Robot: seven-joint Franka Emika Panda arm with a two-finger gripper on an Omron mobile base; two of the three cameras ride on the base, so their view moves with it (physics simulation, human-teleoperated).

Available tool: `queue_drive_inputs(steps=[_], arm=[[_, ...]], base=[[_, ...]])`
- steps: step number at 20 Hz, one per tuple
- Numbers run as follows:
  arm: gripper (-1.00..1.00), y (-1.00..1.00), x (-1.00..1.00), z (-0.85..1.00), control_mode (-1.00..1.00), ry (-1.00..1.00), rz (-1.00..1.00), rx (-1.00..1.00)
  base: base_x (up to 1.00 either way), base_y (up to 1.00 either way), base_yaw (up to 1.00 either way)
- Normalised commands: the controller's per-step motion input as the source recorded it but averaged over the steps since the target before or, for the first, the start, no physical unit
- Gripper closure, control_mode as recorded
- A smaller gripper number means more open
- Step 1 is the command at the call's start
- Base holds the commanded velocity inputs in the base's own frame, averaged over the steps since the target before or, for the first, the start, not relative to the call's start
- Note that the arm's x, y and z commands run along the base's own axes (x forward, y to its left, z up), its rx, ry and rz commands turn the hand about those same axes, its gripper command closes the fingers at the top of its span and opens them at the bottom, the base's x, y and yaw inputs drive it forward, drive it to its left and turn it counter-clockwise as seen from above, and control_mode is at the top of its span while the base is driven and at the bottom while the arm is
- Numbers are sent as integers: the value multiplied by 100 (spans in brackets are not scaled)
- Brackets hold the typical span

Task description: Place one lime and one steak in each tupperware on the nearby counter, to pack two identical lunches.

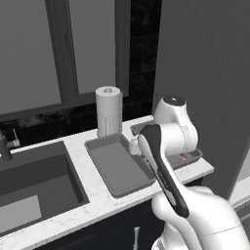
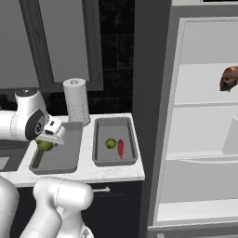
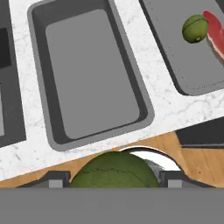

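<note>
Above the front edge of the white marbled tabletop [image 2: 88, 173], the gripper [image 2: 45, 143] hangs by the middle of the near edge of the left tupperware [image 2: 69, 160], a shallow grey tray whose floor is bare. Its fingers [image 3: 173, 178] are spread about as wide as a lime [image 3: 114, 169], which sits between them; in the hand view the green fruit bulges up between the two dark tips, and in the right base view it shows just under the white hand. It seems pinched from both sides, though the contact itself is hidden at the frame's lower edge.

Just beside the left tray, the right tupperware [image 2: 101, 160] holds a second lime [image 2: 110, 143] and a red steak [image 2: 120, 148], lying side by side and near each other. A roll of paper towel [image 2: 76, 106] stands upright behind the trays against the dark wall. To the left of the trays lies the sunken grey sink [image 1: 34, 180]. At the right an open fridge [image 2: 204, 116] shows white shelves, with another steak [image 2: 229, 78] on an upper one.
</note>
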Motion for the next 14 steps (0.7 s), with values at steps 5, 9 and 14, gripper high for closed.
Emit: queue_drive_inputs(steps=[5,9,14], arm=[[100,38,100,-100,-100,9,0,-6],[100,50,100,-72,-100,20,0,-3],[100,16,94,12,-100,26,0,0]], base=[[0,0,0],[0,0,0],[0,0,0]])
